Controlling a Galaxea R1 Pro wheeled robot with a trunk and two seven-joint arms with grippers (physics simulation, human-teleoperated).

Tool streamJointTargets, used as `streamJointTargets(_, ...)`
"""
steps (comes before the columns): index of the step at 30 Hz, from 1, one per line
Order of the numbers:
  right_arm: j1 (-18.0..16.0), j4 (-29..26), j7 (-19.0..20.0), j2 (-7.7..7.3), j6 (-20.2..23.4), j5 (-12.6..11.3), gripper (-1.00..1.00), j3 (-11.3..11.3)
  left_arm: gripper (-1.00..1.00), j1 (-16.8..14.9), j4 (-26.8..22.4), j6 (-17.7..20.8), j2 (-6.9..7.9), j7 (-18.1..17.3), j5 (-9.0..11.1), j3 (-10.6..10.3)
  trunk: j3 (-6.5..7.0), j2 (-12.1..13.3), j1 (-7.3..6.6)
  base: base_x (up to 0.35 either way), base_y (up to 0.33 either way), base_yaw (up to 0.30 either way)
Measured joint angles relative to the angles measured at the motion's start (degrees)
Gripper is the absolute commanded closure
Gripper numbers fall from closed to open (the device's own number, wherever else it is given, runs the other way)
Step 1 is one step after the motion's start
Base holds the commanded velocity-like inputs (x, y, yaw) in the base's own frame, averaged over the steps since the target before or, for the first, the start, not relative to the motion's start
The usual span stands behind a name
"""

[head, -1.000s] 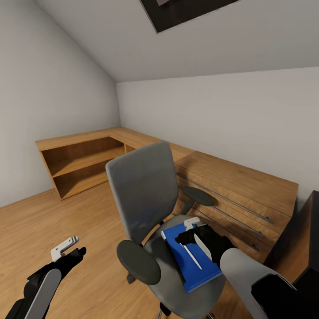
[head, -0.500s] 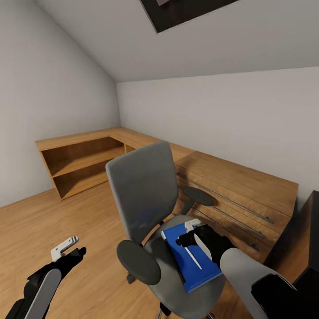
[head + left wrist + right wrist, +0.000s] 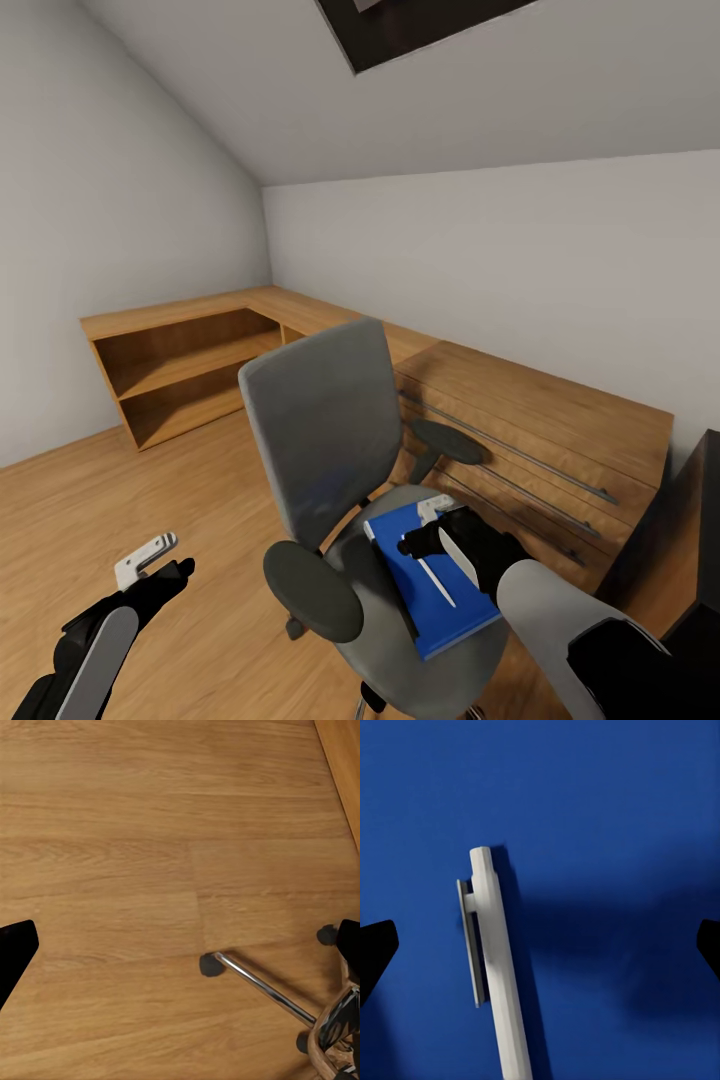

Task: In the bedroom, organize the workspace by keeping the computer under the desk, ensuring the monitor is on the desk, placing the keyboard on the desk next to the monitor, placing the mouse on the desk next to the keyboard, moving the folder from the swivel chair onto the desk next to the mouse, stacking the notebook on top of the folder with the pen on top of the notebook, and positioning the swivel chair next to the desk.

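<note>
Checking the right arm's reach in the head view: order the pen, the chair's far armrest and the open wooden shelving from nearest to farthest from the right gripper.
1. Pen: on the blue folder, directly under the right gripper.
2. Far armrest: beyond the gripper, beside the seat.
3. Open wooden shelving: far across the floor, against the left wall.

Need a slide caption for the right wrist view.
Open right gripper poised above the white pen lying on the blue folder.
</note>
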Motion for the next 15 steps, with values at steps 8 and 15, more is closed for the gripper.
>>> streamJointTargets(8, 0.0, 0.0, 0.0, 0.0, 0.0, 0.0, -1.0, 0.0, -1.0, 0.0, 0.0, 0.0, 0.0, 0.0, 0.0, 0.0, -0.72, -1.6, 0.88, 0.0, 0.0, 0.0)
streamJointTargets(15, 0.0, 0.0, 0.0, 0.0, 0.0, 0.0, -1.0, 0.0, -1.0, 0.0, 0.0, 0.1, 0.0, 0.0, 0.0, 0.0, -0.72, -1.6, 0.88, 0.0, 0.0, 0.0)
